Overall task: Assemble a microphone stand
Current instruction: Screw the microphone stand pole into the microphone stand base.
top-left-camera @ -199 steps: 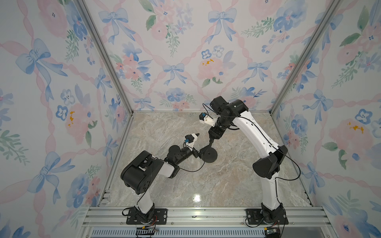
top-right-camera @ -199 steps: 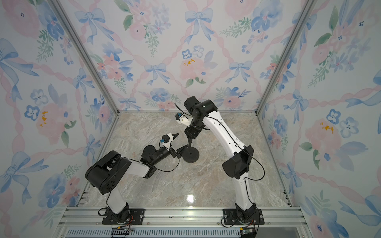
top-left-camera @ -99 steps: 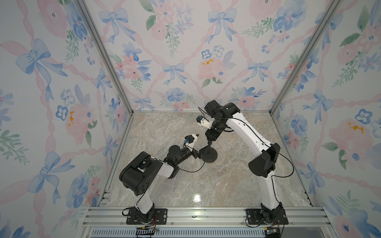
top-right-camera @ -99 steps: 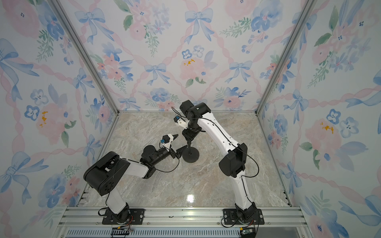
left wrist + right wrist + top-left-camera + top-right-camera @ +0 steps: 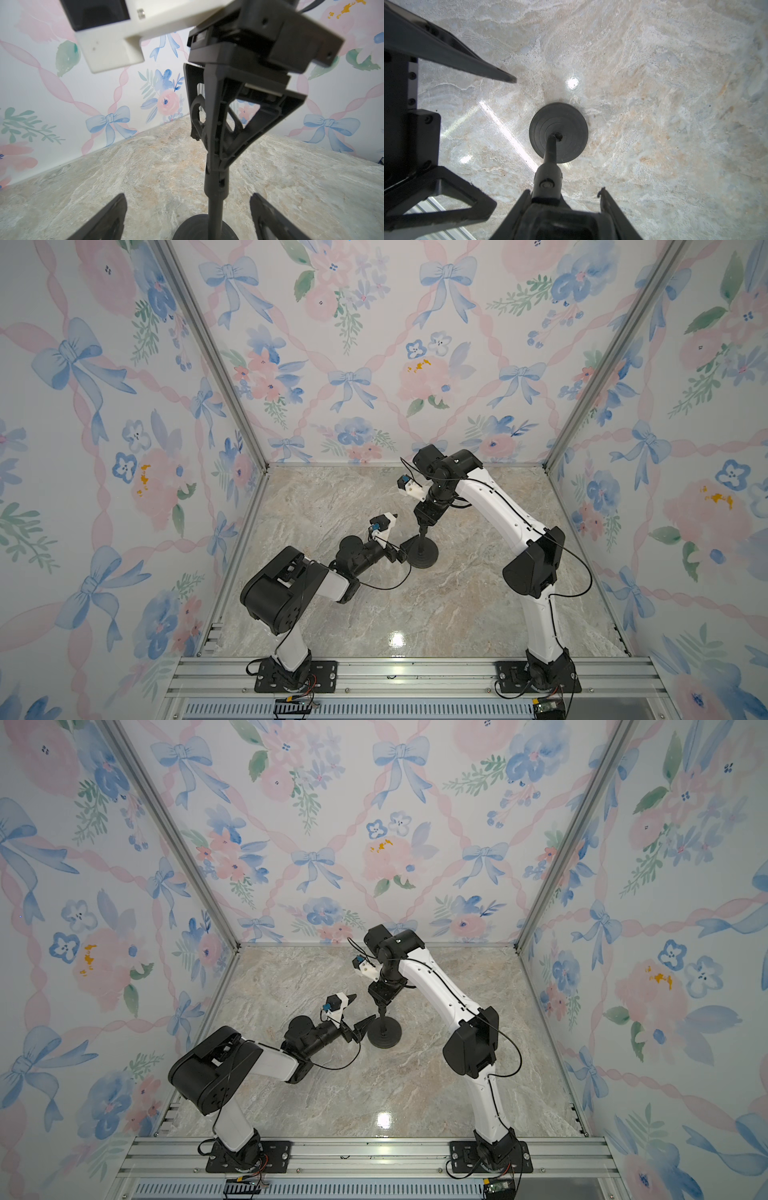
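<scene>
Stand: the microphone stand sits about mid-tabletop (image 5: 415,614), with the disc base (image 5: 566,128) flat on the marble and the rod (image 5: 550,149) upright over it.
Right tool: the right tool (image 5: 423,528) comes down from above and is clamped on the top of the rod at its clip head (image 5: 548,182).
Left tool: the left tool (image 5: 360,1029) reaches in level from the near left. Its jaws are apart, one on either side of the rod well above the base, and they touch nothing.
Joint: in the right wrist view the rod's foot meets the base just beside an open centre hole, so I judge it is not yet seated.
Risk, slip: nothing pins the base, so a downward push off-centre could skid the foot or slide the disc away.
Risk, topple: if the right tool lets go before the foot is in the hole, the rod would likely fall.
Risk, knock: a left finger brushing the rod could shift its foot out of line.
</scene>
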